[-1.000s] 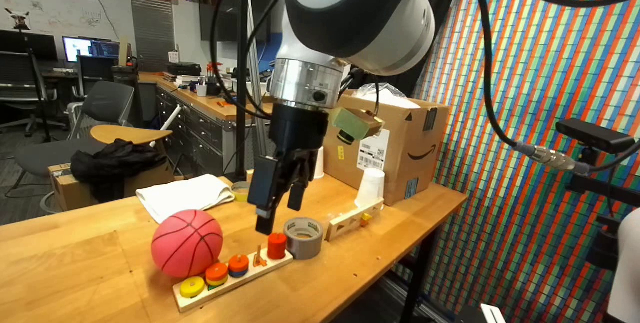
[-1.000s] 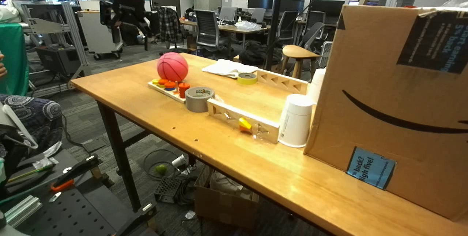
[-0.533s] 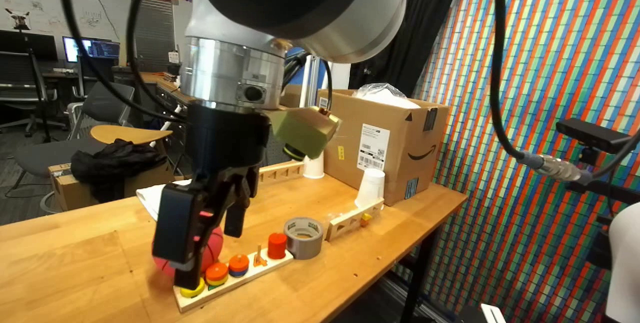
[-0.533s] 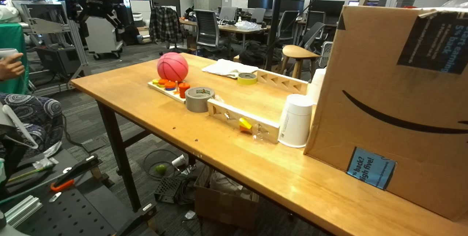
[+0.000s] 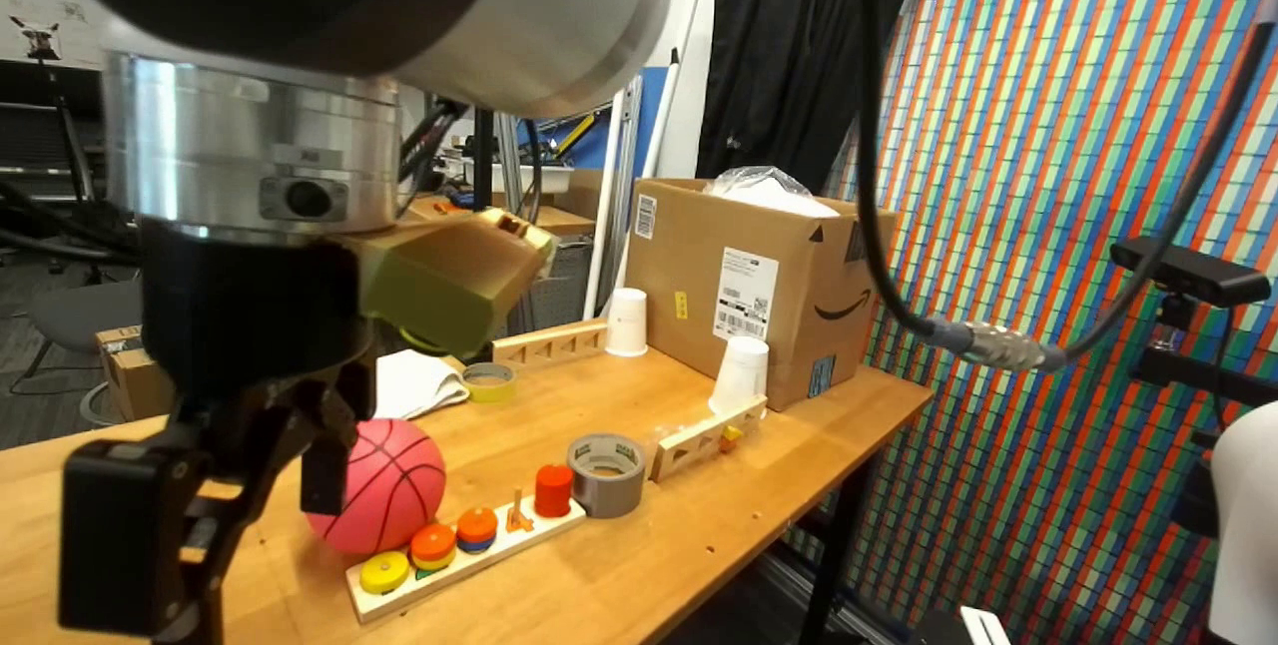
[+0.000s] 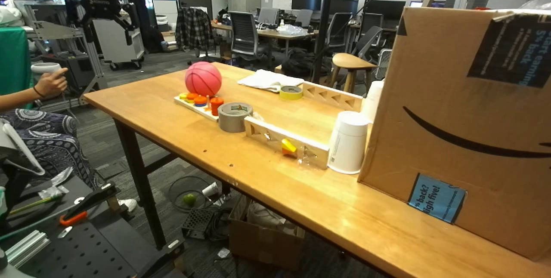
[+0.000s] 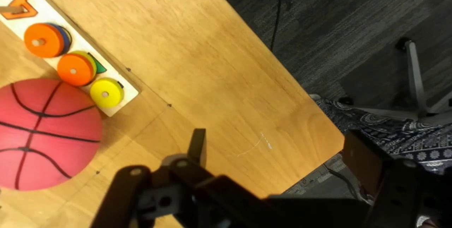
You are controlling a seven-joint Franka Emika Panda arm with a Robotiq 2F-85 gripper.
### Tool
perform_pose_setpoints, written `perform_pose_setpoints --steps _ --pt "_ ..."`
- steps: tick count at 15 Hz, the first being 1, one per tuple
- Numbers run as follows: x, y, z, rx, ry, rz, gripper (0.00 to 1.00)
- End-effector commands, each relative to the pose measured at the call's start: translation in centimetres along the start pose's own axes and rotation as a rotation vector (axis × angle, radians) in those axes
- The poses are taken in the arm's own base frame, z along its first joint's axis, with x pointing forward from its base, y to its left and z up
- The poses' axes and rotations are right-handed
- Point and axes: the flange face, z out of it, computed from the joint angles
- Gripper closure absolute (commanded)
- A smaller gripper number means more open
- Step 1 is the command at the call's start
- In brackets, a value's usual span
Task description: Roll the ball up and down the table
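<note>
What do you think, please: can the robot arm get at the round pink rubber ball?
Probably yes: in the wrist view nothing stands between the open, black, two-fingered pincer and the pink ball; the pale wooden peg board flanks another side.

In an exterior view, I see my ball (image 6: 203,79) on the table (image 6: 150,101), with the peg toy (image 6: 199,102) just before it. Right of that, I see a tape roll (image 6: 234,122), then a rack (image 6: 275,138), a cup (image 6: 348,142) and a box (image 6: 456,97).
</note>
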Motion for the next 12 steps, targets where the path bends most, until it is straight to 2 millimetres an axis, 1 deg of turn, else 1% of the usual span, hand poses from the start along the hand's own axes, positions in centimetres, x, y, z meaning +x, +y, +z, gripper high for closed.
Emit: perform_pose_setpoints --steps 1,3,4,5,7,9,11,12 --pt "5.2 -1.2 0.2 -0.013 0.001 -0.064 0.00" --pt "7.5 -1.7 0.8 -0.023 -0.001 -0.105 0.00" --pt "8.8 -1.7 1.1 -0.029 -0.003 -0.121 0.00" --pt "9.8 -1.5 1.4 -0.033 -0.003 -0.134 0.00" --pt "11.9 -0.5 2.0 -0.045 -0.006 -0.146 0.00" --pt "13.5 1.2 2.7 -0.052 -0.009 -0.145 0.00" --pt "14.5 3.5 3.5 -0.055 -0.021 -0.127 0.00" --pt "14.8 5.1 4.2 -0.056 -0.033 -0.106 0.00"
